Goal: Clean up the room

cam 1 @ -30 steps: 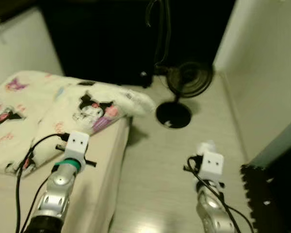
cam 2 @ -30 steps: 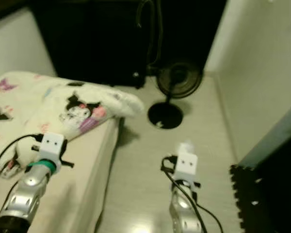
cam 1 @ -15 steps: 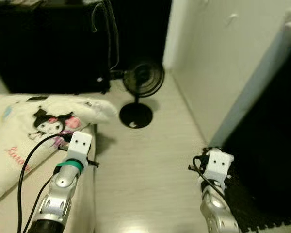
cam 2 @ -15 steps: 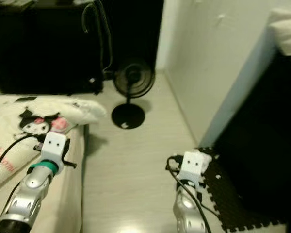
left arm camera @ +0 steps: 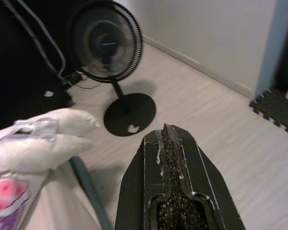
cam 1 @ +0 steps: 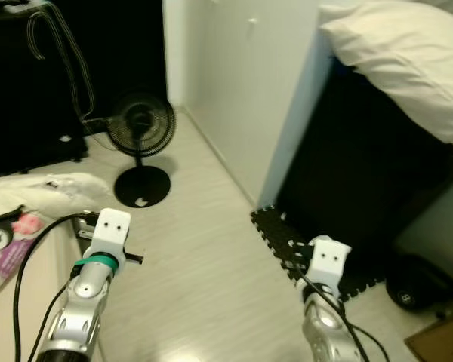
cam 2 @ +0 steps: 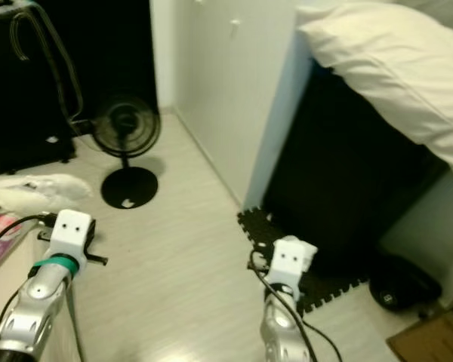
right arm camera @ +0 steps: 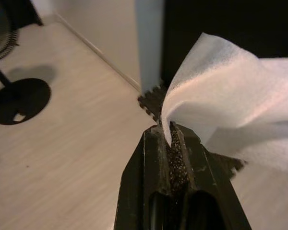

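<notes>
Pale floor (cam 1: pixel 204 256) below; right gripper (right arm camera: pixel 167 132) fwd, pinching white tissue (right arm camera: pixel 221 96); left gripper (left arm camera: pixel 165 132) fwd, closed, empty.

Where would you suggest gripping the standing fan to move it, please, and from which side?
Probably the thin upright pole between the fan head and its round flat base, approached from the open floor side; the caged head is too wide, and cables and dark furniture crowd its far side.

Little readable text

No lettering, label, brand or number can be made out on anything here except an 8 on the black kettlebell at the right; the cartoon print on the bedding (cam 1: pixel 11 234) at the robot's left is too blurred to read.
</notes>
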You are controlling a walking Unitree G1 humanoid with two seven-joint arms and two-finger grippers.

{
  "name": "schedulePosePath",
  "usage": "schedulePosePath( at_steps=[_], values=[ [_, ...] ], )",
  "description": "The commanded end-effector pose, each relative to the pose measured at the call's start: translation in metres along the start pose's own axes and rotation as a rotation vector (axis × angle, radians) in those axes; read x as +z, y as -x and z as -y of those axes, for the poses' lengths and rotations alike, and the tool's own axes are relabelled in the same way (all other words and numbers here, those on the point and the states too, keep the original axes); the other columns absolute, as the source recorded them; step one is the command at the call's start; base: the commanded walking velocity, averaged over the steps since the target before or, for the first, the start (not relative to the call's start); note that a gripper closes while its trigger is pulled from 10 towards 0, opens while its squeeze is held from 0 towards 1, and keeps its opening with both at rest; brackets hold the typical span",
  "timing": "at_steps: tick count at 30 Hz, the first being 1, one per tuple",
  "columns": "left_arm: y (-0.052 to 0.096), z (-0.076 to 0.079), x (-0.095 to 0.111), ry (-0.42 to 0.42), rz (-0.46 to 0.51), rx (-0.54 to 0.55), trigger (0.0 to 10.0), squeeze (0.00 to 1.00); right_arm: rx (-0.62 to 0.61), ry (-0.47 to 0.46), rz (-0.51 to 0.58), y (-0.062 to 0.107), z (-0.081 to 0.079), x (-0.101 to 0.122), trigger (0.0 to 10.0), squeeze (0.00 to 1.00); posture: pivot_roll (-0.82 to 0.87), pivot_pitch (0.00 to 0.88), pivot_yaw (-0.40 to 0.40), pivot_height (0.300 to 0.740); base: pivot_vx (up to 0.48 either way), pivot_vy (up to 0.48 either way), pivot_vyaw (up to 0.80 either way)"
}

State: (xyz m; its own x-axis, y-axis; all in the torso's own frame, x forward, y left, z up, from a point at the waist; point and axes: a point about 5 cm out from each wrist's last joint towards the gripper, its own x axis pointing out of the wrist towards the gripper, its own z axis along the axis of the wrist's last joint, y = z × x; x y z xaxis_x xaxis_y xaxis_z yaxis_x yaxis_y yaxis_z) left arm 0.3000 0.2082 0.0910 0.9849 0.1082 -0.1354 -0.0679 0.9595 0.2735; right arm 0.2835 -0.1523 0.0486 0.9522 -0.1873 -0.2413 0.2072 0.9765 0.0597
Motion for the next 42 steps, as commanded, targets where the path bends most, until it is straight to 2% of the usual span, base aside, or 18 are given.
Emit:
schedulePosePath(
  at_steps=[1, 42],
  values=[
    [0.002, 0.0025, -0.0026, 0.007, -0.013, -0.005, 10.0, 0.0, -0.026, 0.012, -0.015, 0.0006, 0.0092, -0.0029, 10.0, 0.0, 0.12, 0.0, 0.039, 0.74, 0.0, 0.0, -0.8],
    [-0.0014, -0.0006, 0.0026, 0.01, -0.01, 0.017, 10.0, 0.0, 0.009, 0.026, -0.023, -0.004, 0.0093, -0.0016, 10.0, 0.0, 0.14, 0.0, 0.02, 0.74, 0.0, 0.0, -0.8]
  ],
)
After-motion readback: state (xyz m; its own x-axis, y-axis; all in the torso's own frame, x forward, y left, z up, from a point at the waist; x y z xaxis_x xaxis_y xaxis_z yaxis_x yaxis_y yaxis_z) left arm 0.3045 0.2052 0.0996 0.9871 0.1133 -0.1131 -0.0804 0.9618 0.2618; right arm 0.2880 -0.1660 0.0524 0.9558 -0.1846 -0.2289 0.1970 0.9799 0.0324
